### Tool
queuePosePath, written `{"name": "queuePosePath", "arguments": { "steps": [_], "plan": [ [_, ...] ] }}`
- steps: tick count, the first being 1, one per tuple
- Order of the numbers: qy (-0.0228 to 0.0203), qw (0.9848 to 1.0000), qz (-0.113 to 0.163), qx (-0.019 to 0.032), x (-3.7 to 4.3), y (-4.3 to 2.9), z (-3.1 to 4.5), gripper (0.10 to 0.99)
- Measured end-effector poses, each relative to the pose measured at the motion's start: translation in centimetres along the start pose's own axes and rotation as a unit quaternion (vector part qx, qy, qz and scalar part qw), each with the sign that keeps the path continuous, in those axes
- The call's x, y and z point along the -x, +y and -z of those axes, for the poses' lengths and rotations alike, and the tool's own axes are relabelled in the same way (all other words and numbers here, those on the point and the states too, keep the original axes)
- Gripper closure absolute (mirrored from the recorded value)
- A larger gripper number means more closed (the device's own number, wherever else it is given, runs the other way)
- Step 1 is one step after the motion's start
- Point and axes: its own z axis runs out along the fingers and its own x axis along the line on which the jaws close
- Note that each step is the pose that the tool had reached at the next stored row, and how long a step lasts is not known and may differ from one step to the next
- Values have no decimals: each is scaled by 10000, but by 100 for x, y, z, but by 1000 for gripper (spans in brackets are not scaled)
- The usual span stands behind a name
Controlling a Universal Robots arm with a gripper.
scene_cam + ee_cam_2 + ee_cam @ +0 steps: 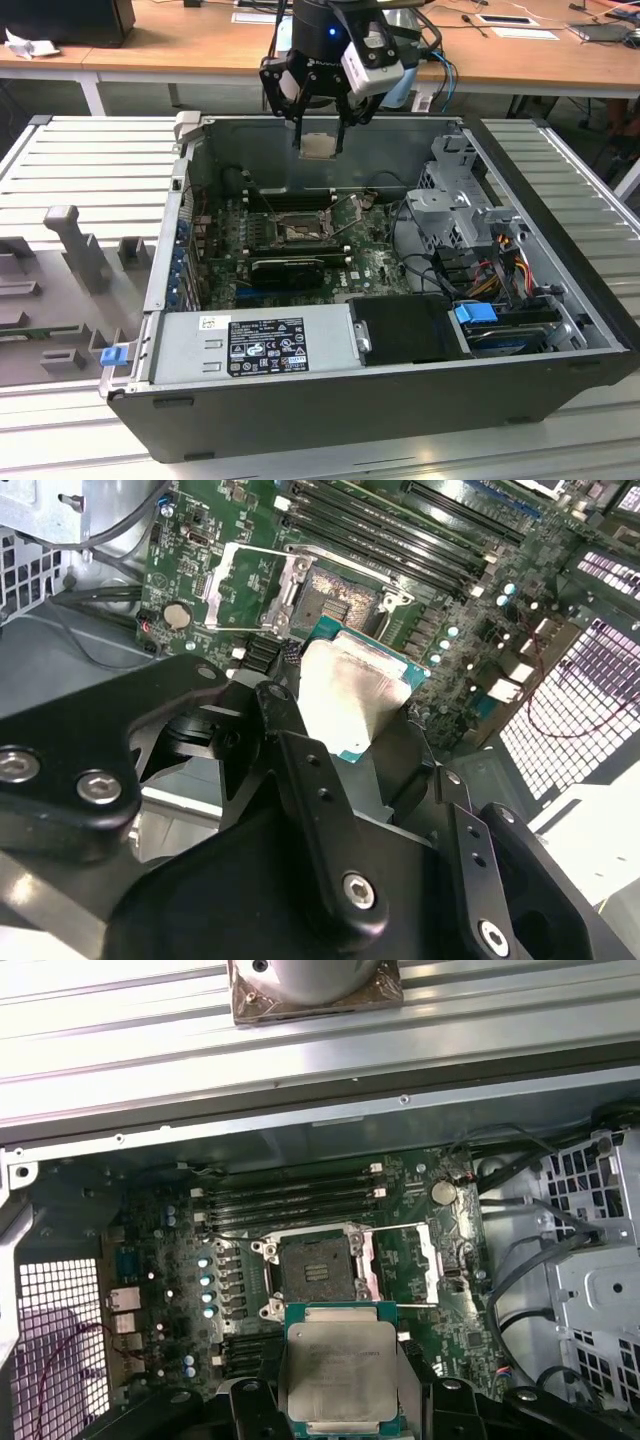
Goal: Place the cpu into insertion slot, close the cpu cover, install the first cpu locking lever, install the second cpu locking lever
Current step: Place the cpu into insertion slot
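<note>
My gripper (318,128) hangs above the far wall of the open computer case, shut on the cpu (318,146), which sits between its black fingers (300,755). In both wrist views the cpu (337,1370) (350,695) shows a pale silver top and a green rim. The insertion slot (298,233) (315,1265) (335,600) lies open on the green motherboard, below and in front of the chip and bare of any chip. Beside the slot the cpu cover (405,1265) (245,585) is flipped open, a silvery frame plate.
Memory slots (290,1200) run behind the socket and a long black card (290,270) lies in front of it. A power supply (255,345) fills the case front, and a drive cage (455,190) with cables is at the exterior view's right. Grey fixtures (75,250) stand outside at the left.
</note>
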Motion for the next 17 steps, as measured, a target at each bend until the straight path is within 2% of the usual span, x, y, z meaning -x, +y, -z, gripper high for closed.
{"name": "queuePosePath", "arguments": {
  "steps": [17],
  "plan": [
    [-35,9992,-392,8,0,0,0,557]
  ]
}}
